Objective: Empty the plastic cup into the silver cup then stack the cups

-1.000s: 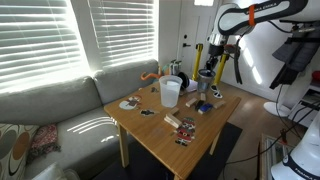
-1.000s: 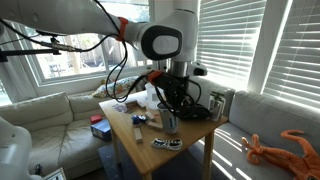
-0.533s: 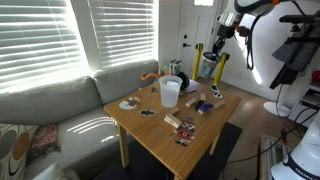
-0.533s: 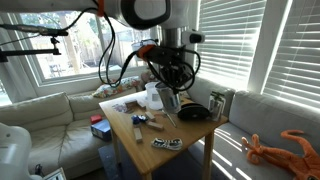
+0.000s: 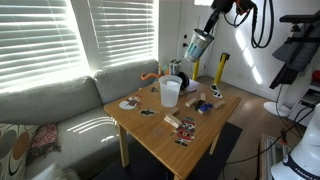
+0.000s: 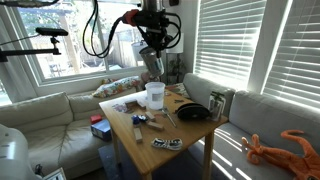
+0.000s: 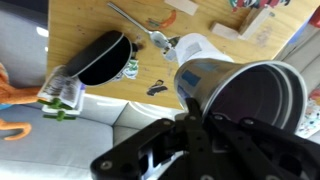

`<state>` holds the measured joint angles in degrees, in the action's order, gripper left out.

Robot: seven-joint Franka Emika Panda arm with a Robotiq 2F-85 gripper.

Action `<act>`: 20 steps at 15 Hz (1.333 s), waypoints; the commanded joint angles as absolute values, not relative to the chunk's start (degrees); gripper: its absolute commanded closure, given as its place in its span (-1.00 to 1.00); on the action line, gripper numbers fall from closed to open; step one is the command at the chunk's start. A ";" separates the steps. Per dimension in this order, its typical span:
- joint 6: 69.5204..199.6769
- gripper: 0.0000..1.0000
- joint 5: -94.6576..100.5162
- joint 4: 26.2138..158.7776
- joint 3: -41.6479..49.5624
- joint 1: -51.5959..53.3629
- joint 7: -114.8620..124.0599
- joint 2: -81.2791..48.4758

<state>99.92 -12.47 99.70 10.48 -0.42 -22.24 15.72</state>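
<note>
The plastic cup [image 5: 171, 92] stands upright on the wooden table [image 5: 160, 135]; it also shows in the other exterior view [image 6: 155, 95]. My gripper [image 5: 204, 38] is shut on the silver cup [image 5: 198, 47] and holds it tilted, high above the table. In an exterior view the silver cup [image 6: 152, 63] hangs just above the plastic cup. In the wrist view the silver cup [image 7: 225, 85] fills the right side with its open mouth facing the camera, my fingers [image 7: 195, 125] clamped on its rim. A whitish shape behind it may be the plastic cup [image 7: 192, 46].
A black bowl-like object [image 6: 193, 113] lies on the table, also in the wrist view [image 7: 100, 57]. Small items and a block [image 5: 170, 118] lie scattered on the table. Two yellow posts stand beyond the table. A sofa [image 5: 50, 110] flanks the table.
My gripper has risen from table height with the silver cup, moved toward the plastic cup and tilted the silver cup. The plastic cup has not moved.
</note>
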 commanded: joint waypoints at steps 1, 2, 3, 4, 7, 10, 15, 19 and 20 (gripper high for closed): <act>95.14 0.98 -16.47 91.86 9.35 1.30 -24.14 8.06; 94.02 0.98 -16.74 90.65 8.91 1.42 -24.31 6.50; 93.95 0.98 -15.83 89.78 8.21 1.19 -23.70 4.89; 94.07 0.98 -15.43 89.21 7.66 0.99 -24.01 3.41; 95.39 0.98 -14.92 87.45 6.18 0.46 -24.64 -0.20; 94.77 0.98 -15.17 85.50 5.09 0.09 -24.99 -3.33; 93.76 0.98 -14.37 83.81 3.31 -0.34 -25.02 -6.74; 92.86 0.98 -12.90 83.30 2.11 -0.29 -25.01 -8.84; 92.63 0.98 -12.62 83.18 1.95 -0.40 -25.03 -9.17</act>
